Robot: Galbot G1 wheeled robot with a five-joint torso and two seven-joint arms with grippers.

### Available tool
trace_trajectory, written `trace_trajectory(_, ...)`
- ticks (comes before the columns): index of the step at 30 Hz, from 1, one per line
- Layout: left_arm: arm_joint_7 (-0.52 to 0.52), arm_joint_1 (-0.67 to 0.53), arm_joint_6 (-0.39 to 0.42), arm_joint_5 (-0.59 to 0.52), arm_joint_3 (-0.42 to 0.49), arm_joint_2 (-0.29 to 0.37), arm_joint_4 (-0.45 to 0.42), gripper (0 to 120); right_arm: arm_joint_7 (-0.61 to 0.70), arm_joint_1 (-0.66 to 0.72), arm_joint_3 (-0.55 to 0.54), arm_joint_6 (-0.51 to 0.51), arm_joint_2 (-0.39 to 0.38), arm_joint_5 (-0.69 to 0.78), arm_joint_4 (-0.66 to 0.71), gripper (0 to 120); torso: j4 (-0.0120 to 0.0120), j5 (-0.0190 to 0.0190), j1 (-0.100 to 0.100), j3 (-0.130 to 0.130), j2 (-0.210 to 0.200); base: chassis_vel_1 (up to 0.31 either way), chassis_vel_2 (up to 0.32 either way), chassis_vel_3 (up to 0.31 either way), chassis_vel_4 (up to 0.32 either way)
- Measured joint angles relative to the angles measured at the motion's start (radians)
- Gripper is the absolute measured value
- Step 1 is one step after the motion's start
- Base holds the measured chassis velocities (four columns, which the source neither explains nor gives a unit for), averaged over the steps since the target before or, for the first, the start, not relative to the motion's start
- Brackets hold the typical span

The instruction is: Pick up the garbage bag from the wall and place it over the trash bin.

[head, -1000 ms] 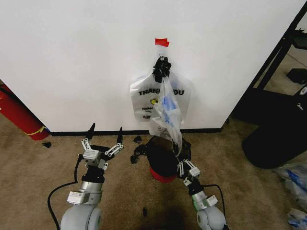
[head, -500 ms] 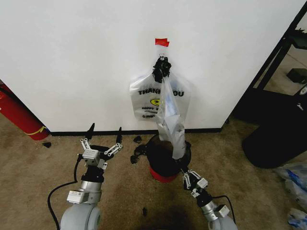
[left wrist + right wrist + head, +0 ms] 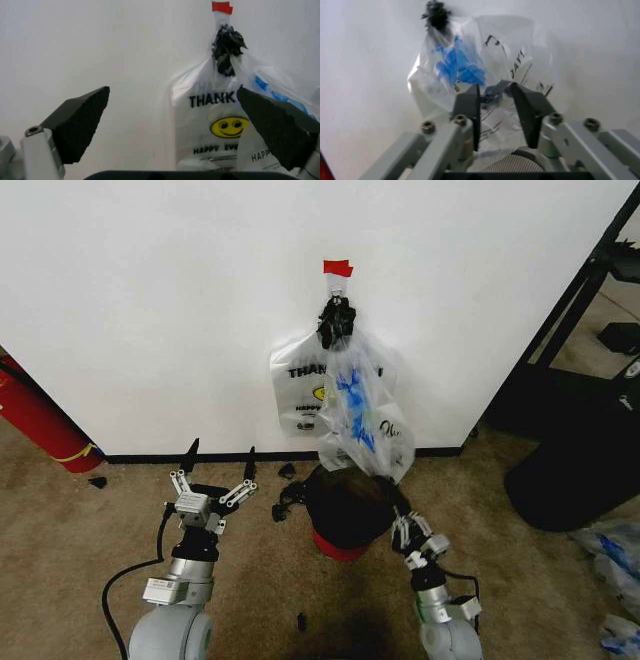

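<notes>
In the head view, the garbage bag (image 3: 358, 415) with its blue strips hangs against the wall (image 3: 150, 300) from a dark knot (image 3: 336, 320) below a piece of red tape (image 3: 337, 268). It drapes in front of a like printed bag (image 3: 296, 385) and billows out above the trash bin (image 3: 345, 515), which stands on the carpet (image 3: 80, 530) just before the black baseboard. The right hand (image 3: 404, 525) sits low beside the bin's right rim, its tip at the bag's lower edge. The left hand (image 3: 218, 455) hovers well apart to the left, fingers spread wide and holding nothing. A red cylinder (image 3: 35, 420) leans at the far left.

From the left wrist, the two dark fingertips (image 3: 80, 122) stand wide apart — between them the wall, the "THANK" print and the yellow smiley (image 3: 229, 126) of the hanging bags.

From the right wrist, the fingers (image 3: 470, 107) are drawn near each other with a narrow gap, a fold of the see-through plastic caught between them — the bag's blue strips and the knot lie beyond.
</notes>
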Motion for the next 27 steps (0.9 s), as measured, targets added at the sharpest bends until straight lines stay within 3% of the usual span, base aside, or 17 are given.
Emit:
trace_trajectory(4, 0.0, -0.006, 0.0, -0.001, 0.001, 0.0, 0.006, 100, 0.064, -0.013, -0.003, -0.016, -0.001, -0.003, 0.037, 41, -0.0001, 0.0, 0.0, 0.0, 0.0, 0.0, 0.0, 0.0, 0.0)
trace_trajectory(6, 0.0, -0.006, 0.0, -0.001, 0.001, 0.0, 0.007, 100, 0.075, -0.015, -0.003, -0.018, -0.002, -0.009, 0.043, 43, -0.0001, 0.0, 0.0, 0.0, 0.0, 0.0, 0.0, 0.0, 0.0)
trace_trajectory(7, 0.0, -0.007, 0.0, -0.001, 0.001, 0.0, 0.007, 100, 0.082, -0.017, -0.003, -0.018, -0.002, -0.013, 0.047, 54, -0.0001, 0.0, 0.0, 0.0, 0.0, 0.0, 0.0, 0.0, 0.0)
trace_trajectory(11, 0.0, -0.008, 0.0, -0.001, 0.001, 0.0, 0.008, 100, 0.091, -0.02, -0.002, -0.02, -0.002, -0.019, 0.054, 56, -0.0001, 0.0001, 0.0, 0.0, 0.0, 0.0, 0.0, 0.0, 0.0)
trace_trajectory(13, 0.0, -0.009, 0.0, -0.001, 0.002, 0.0, 0.01, 100, 0.099, -0.023, 0.0, -0.02, -0.003, -0.026, 0.061, 72, -0.0001, 0.0, 0.0, 0.0, 0.0, 0.0, 0.0, 0.0, 0.0)
trace_trajectory(17, 0.0, -0.011, 0.0, -0.001, 0.003, -0.001, 0.012, 100, 0.106, -0.028, 0.004, -0.021, -0.003, -0.036, 0.072, 82, -0.0001, 0.0, 0.0, 0.0, 0.0, 0.0, 0.0, 0.0, 0.0)
trace_trajectory(19, 0.0, -0.013, 0.0, -0.001, 0.004, -0.001, 0.014, 100, 0.11, -0.033, 0.007, -0.021, -0.003, -0.044, 0.08, 93, -0.0001, 0.0, 0.0, 0.0, 0.0, 0.0, 0.0, 0.0, 0.0)
trace_trajectory(25, 0.0, -0.016, 0.0, -0.001, 0.007, 0.001, 0.018, 100, 0.148, -0.048, 0.015, -0.019, -0.002, -0.096, 0.105, 100, 0.0, 0.0001, 0.0, 0.0, 0.0, 0.0, 0.0, 0.0, 0.0)
trace_trajectory(27, 0.001, -0.024, 0.0, -0.001, 0.009, 0.005, 0.025, 100, 0.229, -0.069, 0.032, -0.012, 0.006, -0.235, 0.135, 100, -0.0002, 0.0, 0.0, 0.0, 0.0, 0.0, 0.0, 0.0, 0.0)
